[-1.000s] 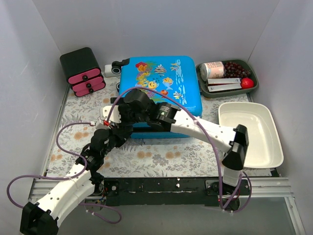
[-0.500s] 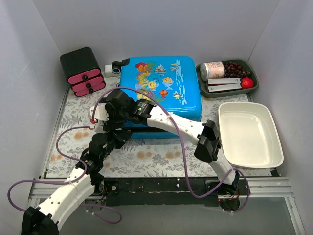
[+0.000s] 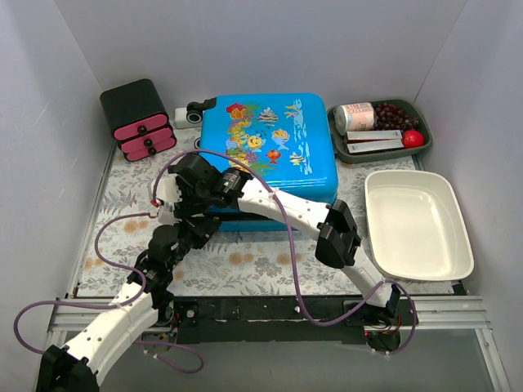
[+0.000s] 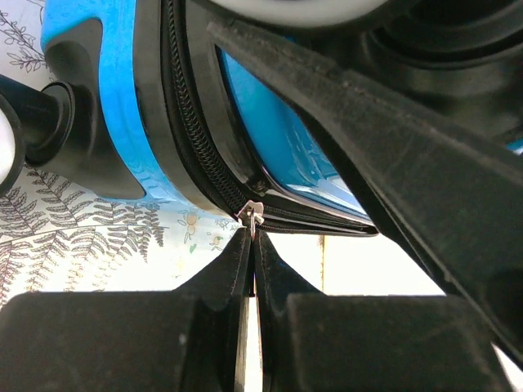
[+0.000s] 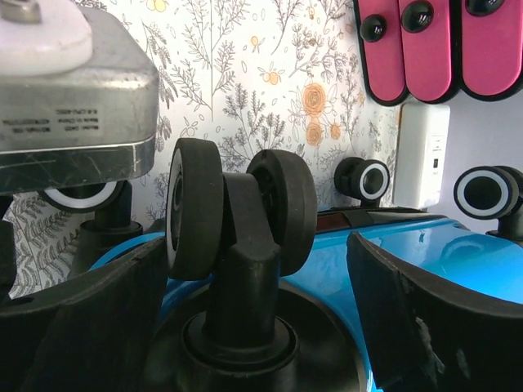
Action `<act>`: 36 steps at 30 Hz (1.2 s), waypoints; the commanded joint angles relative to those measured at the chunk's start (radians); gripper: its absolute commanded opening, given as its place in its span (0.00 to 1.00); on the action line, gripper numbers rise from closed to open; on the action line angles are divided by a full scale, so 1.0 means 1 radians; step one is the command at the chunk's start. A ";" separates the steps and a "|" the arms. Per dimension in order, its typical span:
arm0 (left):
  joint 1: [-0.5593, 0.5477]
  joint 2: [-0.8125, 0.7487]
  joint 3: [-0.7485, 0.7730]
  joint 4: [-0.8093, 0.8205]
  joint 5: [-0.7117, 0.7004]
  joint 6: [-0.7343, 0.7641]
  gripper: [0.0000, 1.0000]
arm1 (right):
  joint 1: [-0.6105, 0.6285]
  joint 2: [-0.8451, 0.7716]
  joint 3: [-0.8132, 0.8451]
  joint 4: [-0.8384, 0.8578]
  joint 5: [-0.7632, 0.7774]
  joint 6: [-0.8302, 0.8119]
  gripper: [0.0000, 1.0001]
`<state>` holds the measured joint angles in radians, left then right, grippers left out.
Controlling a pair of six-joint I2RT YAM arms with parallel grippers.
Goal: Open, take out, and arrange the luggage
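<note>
Clamps the left pincer [image 4: 252, 245] shut on the zipper pull [image 4: 251, 214], directly at its tips. Spreads the right pincer [image 5: 257, 245] wide open, with a black caster wheel [image 5: 196, 208] between its fingers. Shows the blue fish-print suitcase [image 3: 278, 139] flat on the surface [image 3: 245, 263], directly ahead of both pincers.

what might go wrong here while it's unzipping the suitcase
1. The left fingers pinch the small zipper pull only at their very tips, so it may slip free.
2. The right fingers stand open around a wheel, not gripping; the suitcase might slide when the zipper is tugged.
</note>
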<state>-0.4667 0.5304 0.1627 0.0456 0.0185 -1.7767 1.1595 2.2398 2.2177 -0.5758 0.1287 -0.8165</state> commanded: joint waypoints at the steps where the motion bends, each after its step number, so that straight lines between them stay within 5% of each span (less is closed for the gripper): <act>1: -0.003 0.017 -0.006 -0.052 0.035 0.031 0.00 | 0.000 0.047 0.046 0.097 0.045 -0.010 0.88; 6: -0.003 0.014 -0.008 -0.052 0.018 0.031 0.00 | 0.002 0.081 0.068 0.080 0.077 -0.029 0.78; 7: -0.003 0.017 -0.008 -0.052 0.017 0.031 0.00 | 0.002 0.084 0.069 0.076 0.080 -0.027 0.58; 8: -0.003 0.020 -0.006 -0.050 0.015 0.028 0.00 | 0.003 0.083 0.063 0.092 0.101 -0.020 0.24; 9: -0.003 0.025 -0.006 -0.052 0.012 0.026 0.00 | 0.005 0.077 0.048 0.118 0.126 -0.006 0.02; 16: -0.003 0.020 0.001 -0.059 -0.037 0.000 0.00 | 0.042 -0.049 -0.062 0.292 0.277 0.025 0.01; 24: -0.003 -0.043 0.078 -0.254 -0.212 -0.035 0.00 | 0.098 -0.356 -0.513 0.772 0.545 0.048 0.01; 36: -0.003 -0.084 0.140 -0.464 -0.388 -0.142 0.00 | 0.103 -0.463 -0.607 0.929 0.709 -0.003 0.01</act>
<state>-0.5095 0.4625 0.2882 -0.2161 -0.0940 -1.8946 1.2854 1.9568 1.6043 0.1532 0.5129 -0.8474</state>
